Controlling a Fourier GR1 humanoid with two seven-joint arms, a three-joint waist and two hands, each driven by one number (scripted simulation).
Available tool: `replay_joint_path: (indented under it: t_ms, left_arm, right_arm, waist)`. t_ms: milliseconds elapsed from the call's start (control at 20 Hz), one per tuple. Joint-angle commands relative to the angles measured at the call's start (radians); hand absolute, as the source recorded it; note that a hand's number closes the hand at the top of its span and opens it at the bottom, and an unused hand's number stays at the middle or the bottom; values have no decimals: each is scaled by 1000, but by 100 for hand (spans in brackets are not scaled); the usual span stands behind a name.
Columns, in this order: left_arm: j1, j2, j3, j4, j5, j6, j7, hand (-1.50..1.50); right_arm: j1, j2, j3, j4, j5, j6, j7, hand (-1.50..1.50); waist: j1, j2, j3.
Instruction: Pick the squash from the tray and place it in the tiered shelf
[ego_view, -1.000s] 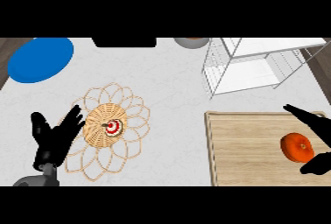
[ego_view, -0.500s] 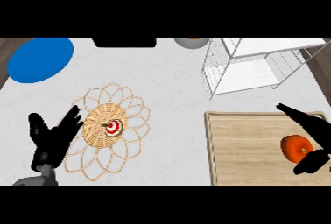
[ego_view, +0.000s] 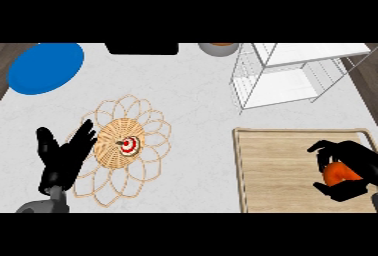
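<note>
The orange squash lies on the wooden tray at the lower right. My right hand curls round it, fingers over its top and left side, thumb below, so most of it is hidden. The white wire tiered shelf stands beyond the tray at the upper right. My left hand rests open at the lower left, fingers up, over the edge of a woven mat.
A woven flower-shaped mat with a small red and white object at its centre lies left of the tray. A blue plate sits at the far left. A black object and a bowl stand at the back edge.
My right hand has moved left over the squash and its fingers have curled round it. The left hand has barely shifted.
</note>
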Motion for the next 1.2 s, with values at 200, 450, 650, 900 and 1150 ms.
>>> replay_joint_path:
  t_ms: [200, 450, 650, 900, 1150]
  left_arm:
    - [-4, 14, 22, -8, 16, -28, 24, 0]
    - [43, -20, 3, 19, -22, -4, -46, 0]
    - [36, -31, -12, 36, -49, 9, -68, 0]
    - [25, -1, 23, -7, -2, -11, 6, 0]
    - [2, -1, 14, -29, -22, 6, 28, 0]
  right_arm:
    - [85, 4, -46, -253, -83, 59, -40, 150]
    - [81, 263, 55, -473, -99, 121, 296, 150]
    - [25, 413, 104, -632, -99, 147, 522, 150]
    - [77, 440, 85, -939, -117, 145, 633, 150]
    - [-116, 461, -52, -1111, -225, 285, 915, 150]
  waist:
    - [-9, 5, 9]
    - [-6, 4, 8]
    - [-10, 3, 7]
    - [-20, -2, 8]
    - [-8, 2, 8]
